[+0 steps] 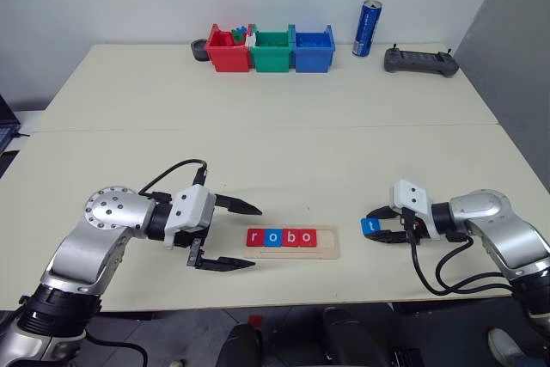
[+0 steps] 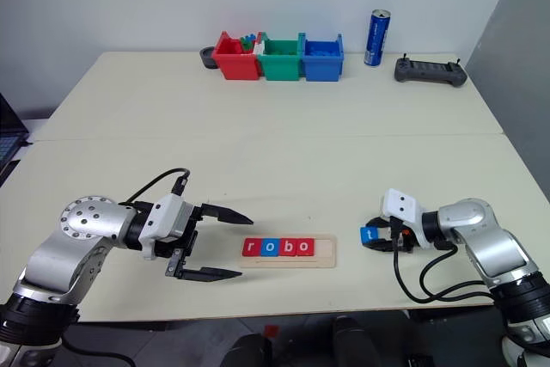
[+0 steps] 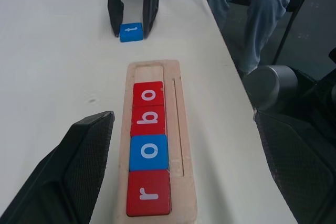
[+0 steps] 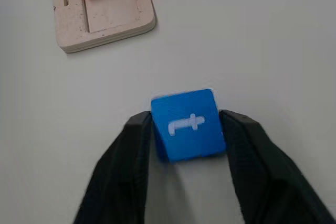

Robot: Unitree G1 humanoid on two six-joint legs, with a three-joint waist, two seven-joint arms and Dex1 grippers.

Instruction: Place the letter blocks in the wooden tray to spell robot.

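The right gripper [image 4: 184, 145] has its two black fingers pressed against opposite sides of a small blue square tile bearing a white letter t [image 4: 188, 124], which seems to rest on the pale tabletop [image 1: 284, 143] rather than being lifted, though no view settles this. This looks like the pick-up of the last letter. The tile sits well to the right of the long pale wooden tray [image 3: 181, 182], whose groove already holds four tiles: a red r [image 3: 148, 193], a blue o [image 3: 149, 151], a red b [image 3: 147, 119] and a red o [image 3: 147, 94]. One empty slot remains at the end nearest the t tile. The left gripper [image 1: 225, 235] hovers at the tray's other end, jaws spread wide and empty, perhaps ready to steady it. A seated person's legs [image 3: 252, 9] appear, cut off at the edge.
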